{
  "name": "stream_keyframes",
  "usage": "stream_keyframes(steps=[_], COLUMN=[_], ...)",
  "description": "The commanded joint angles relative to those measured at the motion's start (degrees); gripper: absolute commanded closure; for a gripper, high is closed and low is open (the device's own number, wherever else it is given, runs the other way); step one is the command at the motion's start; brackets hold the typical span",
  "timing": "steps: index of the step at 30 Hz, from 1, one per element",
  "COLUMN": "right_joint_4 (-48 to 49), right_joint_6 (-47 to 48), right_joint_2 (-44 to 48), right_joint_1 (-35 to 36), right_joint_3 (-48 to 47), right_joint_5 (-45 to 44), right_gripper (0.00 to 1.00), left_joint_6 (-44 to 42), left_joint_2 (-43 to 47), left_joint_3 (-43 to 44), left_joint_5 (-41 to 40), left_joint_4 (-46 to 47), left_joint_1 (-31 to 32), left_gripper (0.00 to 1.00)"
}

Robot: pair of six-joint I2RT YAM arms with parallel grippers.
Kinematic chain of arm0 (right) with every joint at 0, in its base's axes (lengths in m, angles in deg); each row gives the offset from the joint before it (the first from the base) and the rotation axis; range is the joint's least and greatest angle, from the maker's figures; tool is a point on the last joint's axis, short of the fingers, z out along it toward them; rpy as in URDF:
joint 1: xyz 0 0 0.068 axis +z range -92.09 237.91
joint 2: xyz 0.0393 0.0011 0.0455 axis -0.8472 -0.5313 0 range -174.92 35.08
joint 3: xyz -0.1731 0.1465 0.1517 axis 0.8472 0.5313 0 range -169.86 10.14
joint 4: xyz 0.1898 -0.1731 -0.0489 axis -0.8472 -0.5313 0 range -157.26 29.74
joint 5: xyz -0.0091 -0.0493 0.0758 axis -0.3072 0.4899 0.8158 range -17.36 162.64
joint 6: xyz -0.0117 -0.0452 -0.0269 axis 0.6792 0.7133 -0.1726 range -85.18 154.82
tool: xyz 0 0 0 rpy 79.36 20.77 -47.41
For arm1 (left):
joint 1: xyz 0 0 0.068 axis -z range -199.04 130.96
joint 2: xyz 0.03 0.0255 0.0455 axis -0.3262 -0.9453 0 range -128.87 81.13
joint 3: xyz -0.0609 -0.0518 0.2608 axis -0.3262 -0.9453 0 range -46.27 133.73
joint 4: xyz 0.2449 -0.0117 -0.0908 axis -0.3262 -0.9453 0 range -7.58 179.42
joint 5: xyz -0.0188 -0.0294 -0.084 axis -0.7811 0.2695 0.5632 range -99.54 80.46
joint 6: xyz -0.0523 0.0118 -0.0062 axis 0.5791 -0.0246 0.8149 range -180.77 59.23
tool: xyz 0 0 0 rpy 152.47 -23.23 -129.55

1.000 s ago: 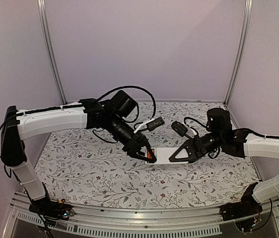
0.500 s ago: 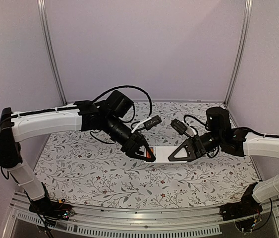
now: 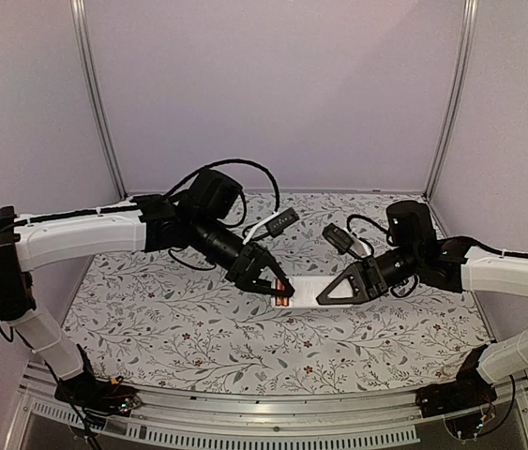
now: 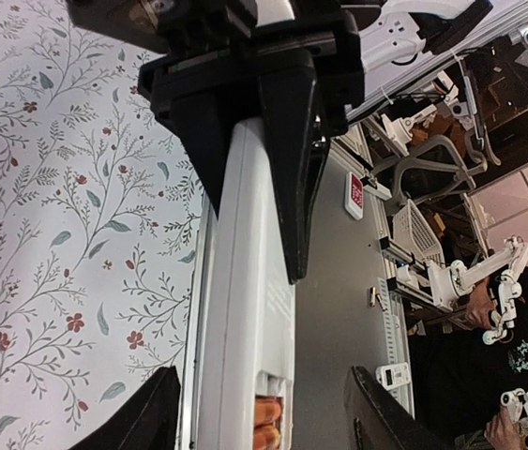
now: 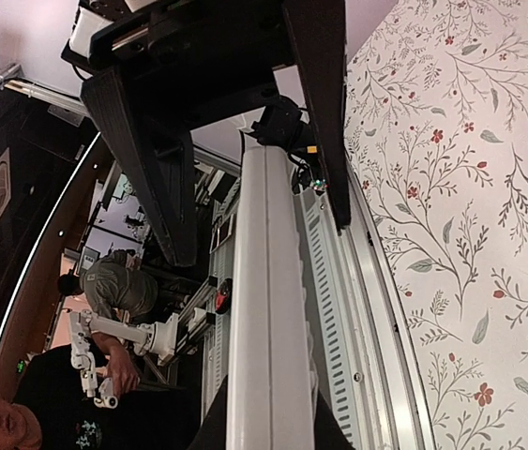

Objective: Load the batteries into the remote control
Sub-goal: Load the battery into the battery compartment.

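Observation:
The white remote control [image 3: 309,292] hangs above the table between both grippers. My right gripper [image 3: 331,293] is shut on its right end; in the right wrist view [image 5: 268,417] the remote [image 5: 268,281] runs away from its fingers. My left gripper [image 3: 279,286] is open, its fingers straddling the remote's left end without clamping it [image 4: 264,380]. Two orange-red batteries [image 4: 268,427] lie side by side in the open compartment at that end, and show as an orange spot from above [image 3: 284,289]. The detachable cover is not visible.
The floral tablecloth [image 3: 198,328] covers the table. A metal rail [image 3: 245,412] runs along the near edge. Purple walls with upright metal posts [image 3: 95,103] close in the back and sides. Cables loop above both wrists.
The left gripper has risen slightly; the right gripper and the remote have hardly moved. The left arm's wrist has swung back. The right gripper's hold on the remote is unchanged.

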Motion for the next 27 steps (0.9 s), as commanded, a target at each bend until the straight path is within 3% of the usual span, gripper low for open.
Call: stream_keyframes(steps=[1, 19, 21, 24, 27], right_joint_4=[-1.5, -3.2, -3.4, -4.3, -4.8], right_joint_6=[2.0, 2.5, 2.7, 3.3, 3.5], right_joint_2=[0.4, 1.8, 1.7, 1.7, 2.3], right_joint_1=[0.2, 0.2, 0.2, -0.3, -1.8], right_joint_3=[-1.5, -2.2, -2.1, -2.0, -1.5], right_joint_5=[-0.8, -1.6, -1.6, -1.7, -1.4], right_gripper=[1.00, 1.00, 1.00, 1.00, 1.00], left_joint_6=[1.3, 1.7, 1.5, 1.8, 1.8], left_joint_2=[1.4, 0.8, 1.1, 1.5, 2.7], left_joint_3=[-2.0, -3.8, -3.9, -4.0, -4.5], left_joint_5=[0.5, -4.0, -3.5, -0.9, -0.5], left_joint_4=[1.6, 0.4, 0.2, 0.8, 1.5], left_joint_1=[-1.2, -3.4, -3.4, -3.4, -3.4], left_gripper=[0.42, 0.80, 0.74, 0.50, 0.46])
